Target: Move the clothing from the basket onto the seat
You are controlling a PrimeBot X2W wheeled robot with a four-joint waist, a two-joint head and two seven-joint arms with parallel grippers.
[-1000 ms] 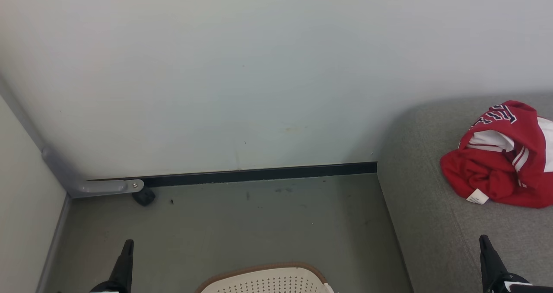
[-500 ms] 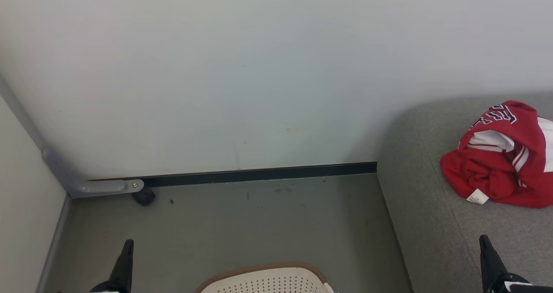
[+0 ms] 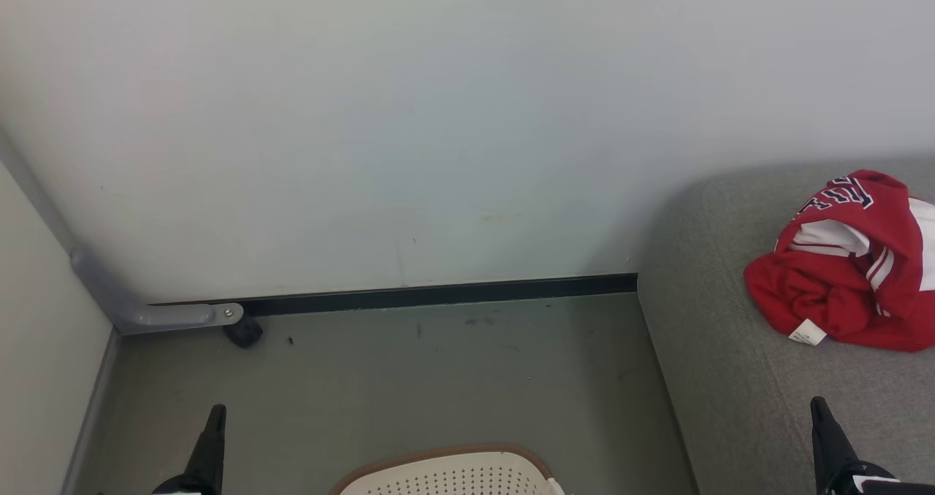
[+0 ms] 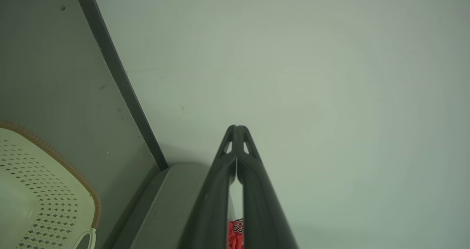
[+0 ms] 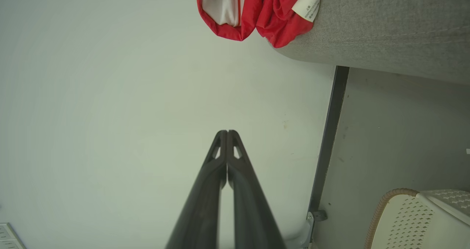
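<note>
1 clothing (image 3: 847,276) heap sits on the seat (image 3: 730,393) at 3 o'clock; basket (image 3: 453,479) at 6, visible part bare; left gripper (image 3: 216,413) and right gripper (image 3: 819,409) clenched, empty. I judge it nearly done.

This looks to me like a staged living-room bay: large grey fabric sofa cushion (image 3: 719,378), plain pale wall, pale panel on a grey metal frame at left, dull grey-green floor (image 3: 438,378).
</note>
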